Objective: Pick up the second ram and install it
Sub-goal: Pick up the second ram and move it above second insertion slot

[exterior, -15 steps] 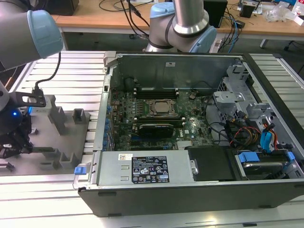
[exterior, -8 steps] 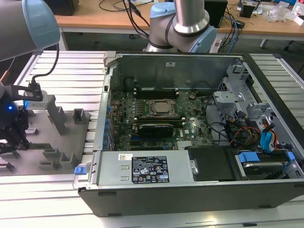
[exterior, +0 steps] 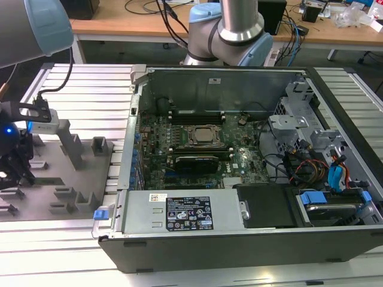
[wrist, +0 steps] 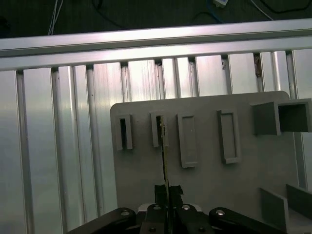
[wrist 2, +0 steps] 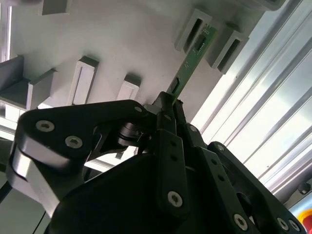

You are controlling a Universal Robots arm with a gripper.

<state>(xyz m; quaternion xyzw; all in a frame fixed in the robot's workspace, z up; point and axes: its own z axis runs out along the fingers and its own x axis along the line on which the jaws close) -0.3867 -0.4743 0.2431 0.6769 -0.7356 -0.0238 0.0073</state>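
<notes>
The fingers (wrist 2: 168,141) are clamped tight on the near end of the one second ram (wrist 2: 191,61), a thin green stick whose far end sits at a slotted holder (wrist: 158,130) on the grey fixture plate (wrist: 204,165). In the first wrist view I count four such holders in a row, the stick at the second one with neighbours close on both sides. The plate's edge runs just beyond them, bare grooved table (wrist: 58,146) past that, and one open computer case (exterior: 209,84) well apart towards the exterior view's right.
</notes>
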